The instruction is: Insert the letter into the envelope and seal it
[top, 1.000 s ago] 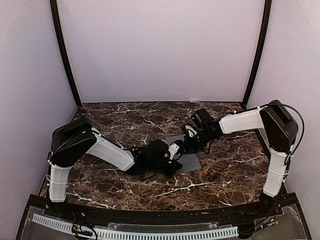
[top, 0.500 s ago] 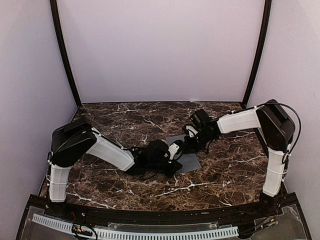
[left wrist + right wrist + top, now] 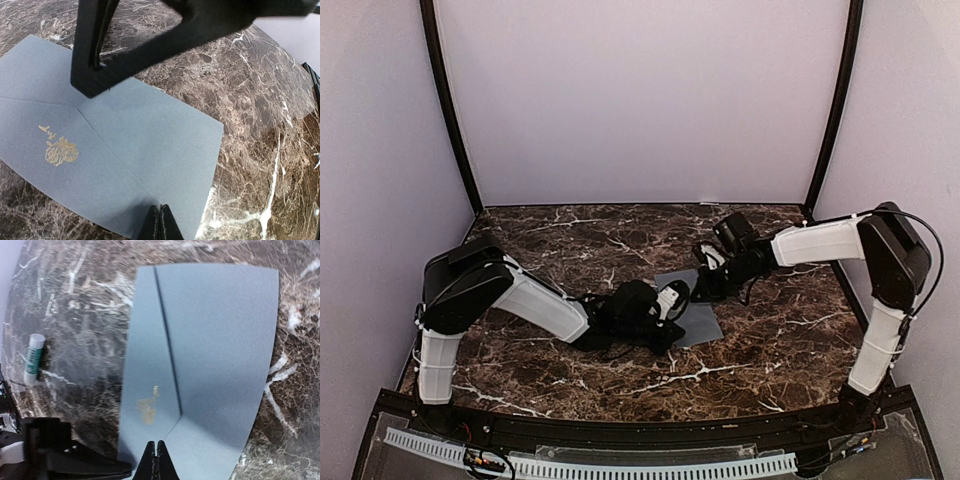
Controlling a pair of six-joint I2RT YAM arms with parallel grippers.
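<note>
The slate-grey envelope [image 3: 698, 318] lies flat on the marble table, its pointed flap folded down and a gold rose [image 3: 61, 150] printed on it. My left gripper [image 3: 160, 221] is shut, its tips down on the envelope near one edge. My right gripper [image 3: 156, 456] is also shut with nothing between its fingers, its tips over the envelope by the flap's point. The right fingers [image 3: 92, 55] show as a black wedge over the envelope in the left wrist view. In the top view both grippers [image 3: 672, 300] [image 3: 704, 289] meet over the envelope. The letter is hidden.
A white and green glue stick [image 3: 35, 356] lies on the marble beyond the envelope's side in the right wrist view. The left arm's black wrist [image 3: 60, 460] sits close by the right fingertips. Dark posts and lilac walls enclose the table [image 3: 570, 240].
The right arm has drawn back, and its wrist has slid a little to the right and back over the envelope. The left arm and the envelope have stayed put.
</note>
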